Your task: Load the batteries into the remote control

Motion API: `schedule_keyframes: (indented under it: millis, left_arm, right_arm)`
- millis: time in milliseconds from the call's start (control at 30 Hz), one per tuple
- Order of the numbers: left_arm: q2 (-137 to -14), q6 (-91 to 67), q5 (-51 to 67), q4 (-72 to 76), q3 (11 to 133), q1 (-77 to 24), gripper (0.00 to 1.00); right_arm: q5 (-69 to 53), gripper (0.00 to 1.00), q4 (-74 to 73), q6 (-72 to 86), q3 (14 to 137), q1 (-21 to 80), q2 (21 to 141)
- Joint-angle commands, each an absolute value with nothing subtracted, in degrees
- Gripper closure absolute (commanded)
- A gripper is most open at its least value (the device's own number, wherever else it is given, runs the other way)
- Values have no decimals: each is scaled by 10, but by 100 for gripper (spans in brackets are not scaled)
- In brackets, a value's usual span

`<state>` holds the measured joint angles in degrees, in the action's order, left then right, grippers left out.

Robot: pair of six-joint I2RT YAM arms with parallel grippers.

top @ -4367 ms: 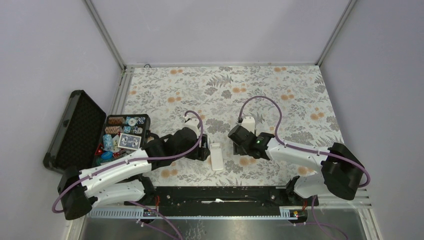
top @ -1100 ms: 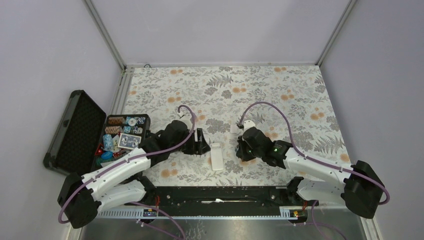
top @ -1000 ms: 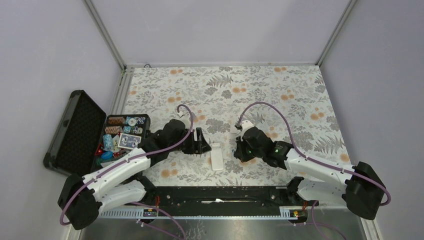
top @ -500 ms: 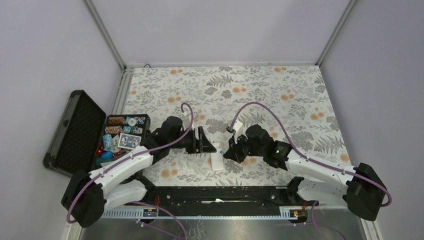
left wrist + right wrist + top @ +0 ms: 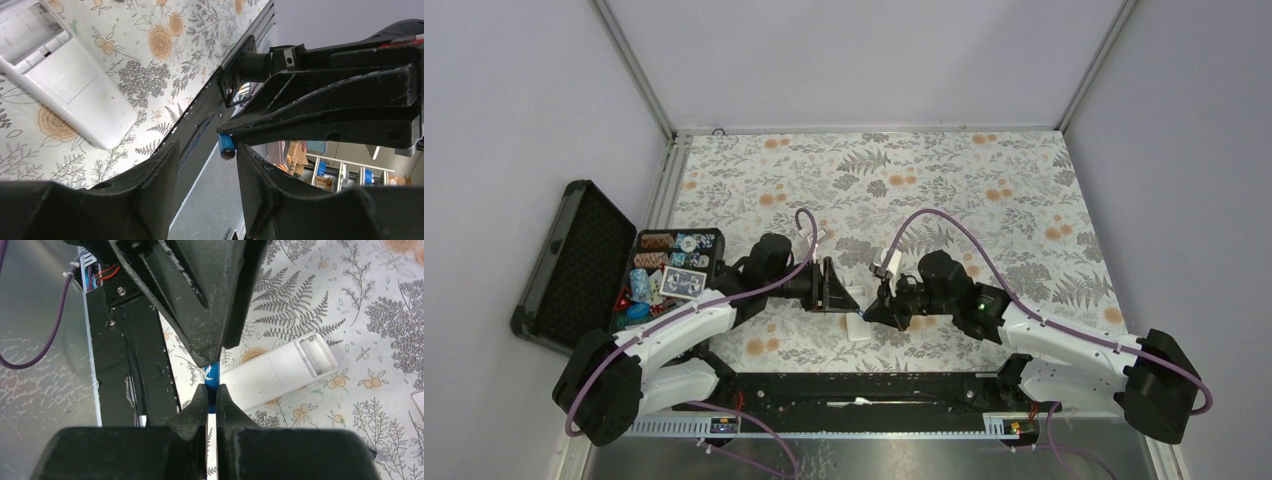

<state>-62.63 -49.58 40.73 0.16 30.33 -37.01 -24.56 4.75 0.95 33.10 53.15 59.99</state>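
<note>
The white remote control [image 5: 277, 372] lies face down on the floral table, its battery bay [image 5: 316, 356] uncovered; it also shows in the left wrist view [image 5: 65, 82] and, half hidden under the grippers, from the top [image 5: 857, 327]. My right gripper [image 5: 211, 388] is shut on a blue battery [image 5: 212, 376], held well above the remote. My left gripper [image 5: 206, 150] faces it tip to tip, jaws apart, and the battery [image 5: 226, 146] sticks out between them, close to the right finger. From above, the left gripper [image 5: 852, 293] and the right gripper [image 5: 871, 308] meet over the remote.
An open black case [image 5: 574, 255] with poker chips and cards [image 5: 669, 272] stands at the left edge of the table. A black rail [image 5: 864, 385] runs along the near edge. A white object [image 5: 419, 402] lies at the right edge of the right wrist view.
Both grippers have closed in on each other above the remote, the right one bringing the battery leftward. The left jaws have narrowed around the battery's free end.
</note>
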Motion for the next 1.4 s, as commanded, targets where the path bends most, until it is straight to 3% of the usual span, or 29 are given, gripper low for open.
schedule_keyframes:
  millis: [0, 867, 1100, 1133, 1367]
  left_arm:
    - [-634, -520, 447, 70, 292, -366, 54]
    - [-642, -538, 477, 104, 277, -366, 71]
    - [-643, -541, 479, 112, 274, -366, 94]
    - [-643, -542, 479, 114, 273, -366, 100]
    - [-643, -571, 482, 161, 253, -357, 100]
  right_arm:
    - [-259, 100, 74, -25, 337, 545, 588]
    - [-194, 100, 95, -35, 349, 573, 609]
    - [-191, 100, 96, -33, 345, 576, 605]
    - [-190, 98, 96, -31, 344, 576, 603]
    - [-178, 66, 96, -17, 324, 577, 580]
